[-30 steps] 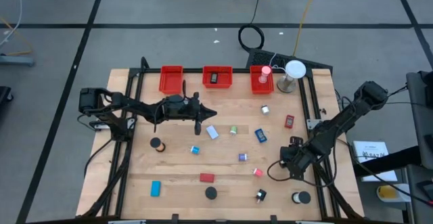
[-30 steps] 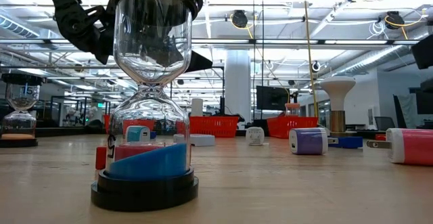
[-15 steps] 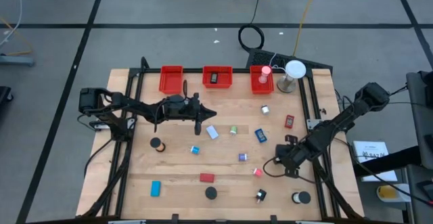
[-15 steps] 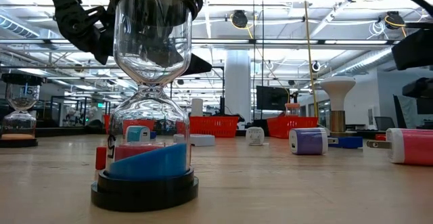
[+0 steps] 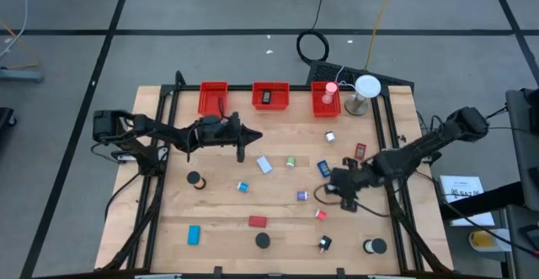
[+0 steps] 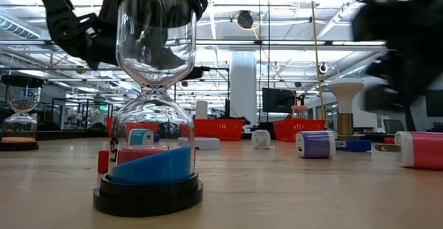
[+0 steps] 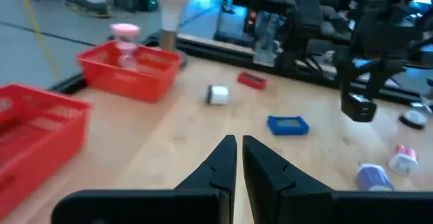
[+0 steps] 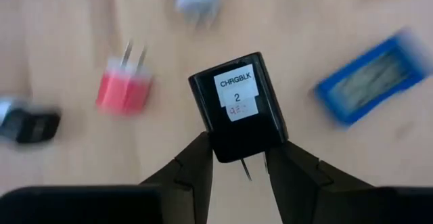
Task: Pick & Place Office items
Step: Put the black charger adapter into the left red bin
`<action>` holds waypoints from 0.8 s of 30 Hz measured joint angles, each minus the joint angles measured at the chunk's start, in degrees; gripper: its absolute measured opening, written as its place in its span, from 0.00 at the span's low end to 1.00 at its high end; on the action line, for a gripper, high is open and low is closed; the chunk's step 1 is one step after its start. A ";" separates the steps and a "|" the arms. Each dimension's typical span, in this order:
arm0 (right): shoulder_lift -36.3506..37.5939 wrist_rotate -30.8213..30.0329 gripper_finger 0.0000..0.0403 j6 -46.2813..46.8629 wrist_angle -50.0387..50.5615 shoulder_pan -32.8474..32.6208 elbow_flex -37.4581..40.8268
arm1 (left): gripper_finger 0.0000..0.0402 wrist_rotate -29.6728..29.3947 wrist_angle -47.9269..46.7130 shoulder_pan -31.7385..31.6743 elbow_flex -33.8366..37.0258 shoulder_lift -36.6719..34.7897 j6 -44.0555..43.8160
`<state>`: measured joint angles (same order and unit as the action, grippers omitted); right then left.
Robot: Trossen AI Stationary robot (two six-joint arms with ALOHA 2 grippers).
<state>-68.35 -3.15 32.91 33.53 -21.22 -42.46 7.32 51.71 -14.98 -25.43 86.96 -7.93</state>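
Observation:
Small office items lie scattered over the wooden table (image 5: 219, 207): black discs (image 5: 194, 179), a red block (image 5: 257, 222), blue blocks (image 5: 194, 234), a purple bit (image 5: 301, 195) and a pink plug (image 5: 321, 215). My right gripper (image 5: 337, 184) hangs above the right-middle of the table, shut on a black charger block (image 8: 237, 105) with a white label. My left gripper (image 5: 240, 151) hovers shut in front of the left and middle red bins, holding nothing; its fingertips (image 7: 237, 146) nearly meet. My right gripper pinches the black charger between its two fingers (image 8: 193, 166), on two opposite sides at the pronged end (image 8: 233, 153). The fingers slant down from above. The charger is lifted clear of the table, label toward the wrist camera, one prong (image 8: 247, 170) showing between the fingers.
Three red bins (image 5: 213, 99) (image 5: 270, 96) (image 5: 325, 99) line the far edge, with a white round lamp (image 5: 366, 87) at the far right. A big hourglass (image 6: 152, 97) stands close to the low camera. A blue block (image 8: 372, 78) and the pink plug (image 8: 125, 85) lie below the right gripper.
My right gripper has swung from near the table's right edge toward the left and far side, rising a little, and now blurs into the low view's right side. My left gripper has shifted slightly toward the far left.

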 joint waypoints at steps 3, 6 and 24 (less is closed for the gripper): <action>-3.07 0.00 0.27 -8.85 -0.16 7.81 -4.40 | 0.06 -0.02 -0.69 -1.18 1.53 -2.44 -0.36; -9.02 0.06 0.27 -18.69 -1.12 15.48 -10.47 | 0.06 0.12 -1.87 -1.98 2.68 -5.12 -0.33; -40.79 3.61 0.27 -45.32 -5.36 33.04 -38.38 | 0.07 -3.92 -24.44 -0.63 2.73 -9.08 -4.76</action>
<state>-109.14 0.45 -12.41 28.18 11.82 -80.84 3.40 27.27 -15.61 -22.70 77.88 -12.69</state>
